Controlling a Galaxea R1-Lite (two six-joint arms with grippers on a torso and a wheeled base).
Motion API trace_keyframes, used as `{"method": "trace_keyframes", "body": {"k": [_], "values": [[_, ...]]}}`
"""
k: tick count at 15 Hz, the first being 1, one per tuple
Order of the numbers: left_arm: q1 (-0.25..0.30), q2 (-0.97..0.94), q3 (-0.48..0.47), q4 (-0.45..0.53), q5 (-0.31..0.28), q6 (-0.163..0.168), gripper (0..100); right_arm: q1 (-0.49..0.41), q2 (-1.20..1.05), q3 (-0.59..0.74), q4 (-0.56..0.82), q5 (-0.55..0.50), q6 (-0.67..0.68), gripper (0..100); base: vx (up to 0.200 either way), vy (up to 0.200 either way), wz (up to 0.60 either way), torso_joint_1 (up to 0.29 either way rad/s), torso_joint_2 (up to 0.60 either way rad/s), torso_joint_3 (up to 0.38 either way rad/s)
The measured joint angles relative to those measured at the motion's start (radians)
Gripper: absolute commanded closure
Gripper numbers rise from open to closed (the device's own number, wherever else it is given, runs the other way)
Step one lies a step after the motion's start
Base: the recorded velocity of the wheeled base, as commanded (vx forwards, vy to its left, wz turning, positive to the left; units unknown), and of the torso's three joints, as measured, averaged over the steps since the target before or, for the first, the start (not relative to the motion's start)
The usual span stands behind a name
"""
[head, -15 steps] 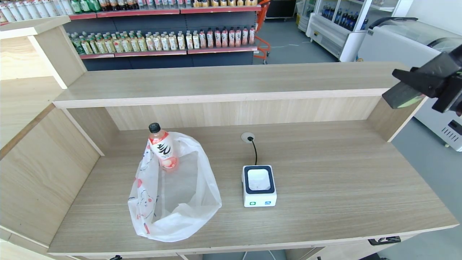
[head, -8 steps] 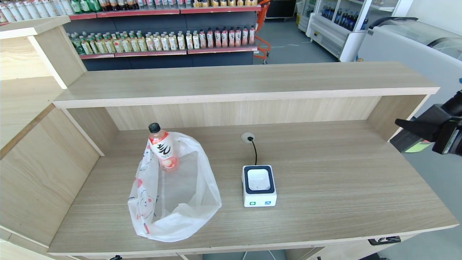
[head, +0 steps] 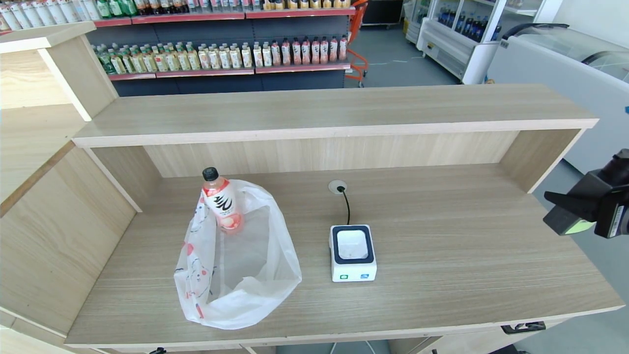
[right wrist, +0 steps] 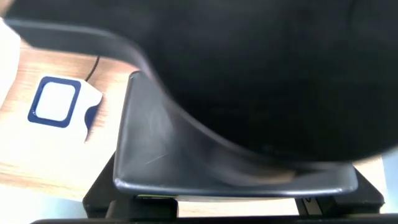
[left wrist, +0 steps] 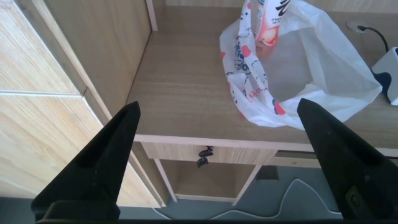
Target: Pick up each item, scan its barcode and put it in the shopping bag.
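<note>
The pink drink bottle (head: 221, 201), its white label carrying a black brush-stroke mark, stood upright inside the shopping bag (head: 245, 280) on the counter (head: 467, 246), left of the barcode scanner (head: 352, 252). The left end effector (left wrist: 217, 162) hung spread wide. The right end effector (head: 554, 211) had sunk lower beside the counter's right end; it was partly spread.

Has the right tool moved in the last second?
Yes. The right tool has dropped from beside the upper ledge to beside the lower countertop, beyond its right edge.
</note>
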Motion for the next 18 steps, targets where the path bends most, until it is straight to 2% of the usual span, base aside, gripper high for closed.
{"method": "trace_keyframes", "body": {"k": [1,12,15,18], "values": [[0.000,0.000,0.000,0.000,0.000,0.000,0,-0.003,0.000,0.000,0.000,0.000,-0.006,100,0.000,0.000,0.00,0.000,0.00,0.000],[0.000,0.000,0.000,0.000,0.000,0.000,0,0.020,-0.005,0.011,0.033,0.004,-0.030,100,0.000,0.000,0.60,0.000,0.00,0.002],[0.001,0.000,0.000,0.000,0.000,0.000,0,0.022,-0.006,0.021,0.076,0.007,-0.044,100,0.000,0.000,0.00,0.000,0.00,0.000],[0.001,0.000,0.000,0.000,0.000,0.000,0,0.020,-0.006,0.019,0.203,0.008,-0.041,100,0.000,0.000,0.00,0.000,0.00,0.000]]}}
